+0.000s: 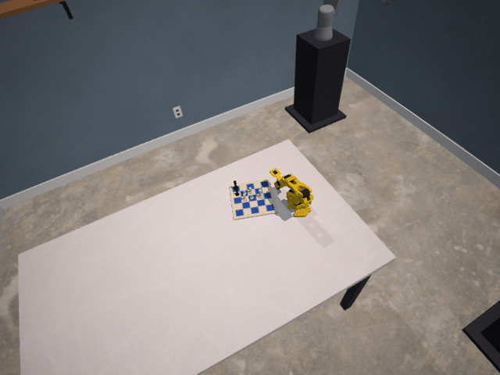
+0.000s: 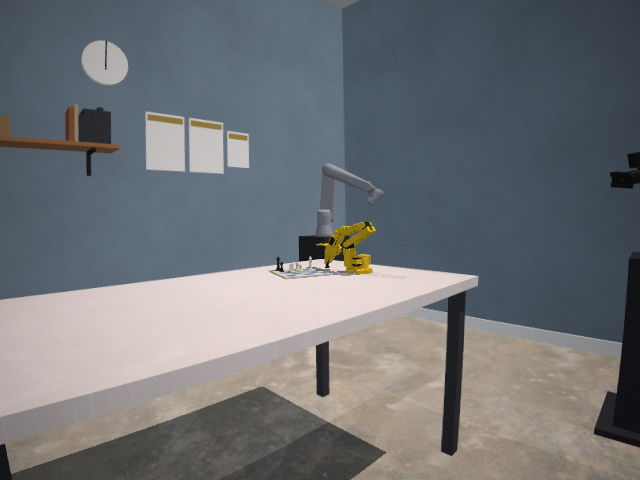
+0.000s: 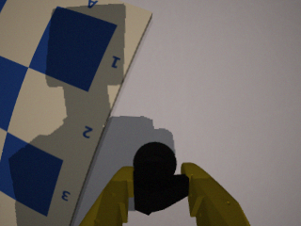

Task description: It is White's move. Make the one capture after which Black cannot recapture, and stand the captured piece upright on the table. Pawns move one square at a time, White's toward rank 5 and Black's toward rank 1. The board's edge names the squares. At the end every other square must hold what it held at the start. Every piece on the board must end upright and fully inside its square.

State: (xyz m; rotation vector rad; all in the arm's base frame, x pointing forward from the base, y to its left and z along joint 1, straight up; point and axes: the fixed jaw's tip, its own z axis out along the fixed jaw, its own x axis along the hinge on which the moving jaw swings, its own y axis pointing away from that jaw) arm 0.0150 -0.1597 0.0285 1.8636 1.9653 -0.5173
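Observation:
My yellow gripper (image 3: 160,191) is shut on a black chess piece (image 3: 156,176), seen from above in the wrist view. It holds the piece over the bare table just off the board's edge, beside the rank 2 and 3 labels. The blue and cream board (image 1: 252,199) lies on the white table next to my arm (image 1: 296,194). A tall black piece (image 1: 235,187) stands at the board's far left corner. A few white pieces (image 1: 251,194) stand near the board's middle. In the exterior view my gripper (image 2: 327,264) points down at the table by the board (image 2: 305,272).
The board's edge (image 3: 119,97) runs close to the left of the held piece. My arm's base (image 1: 301,210) sits right of the board. A black pedestal with a grey arm (image 1: 320,76) stands on the floor beyond the table.

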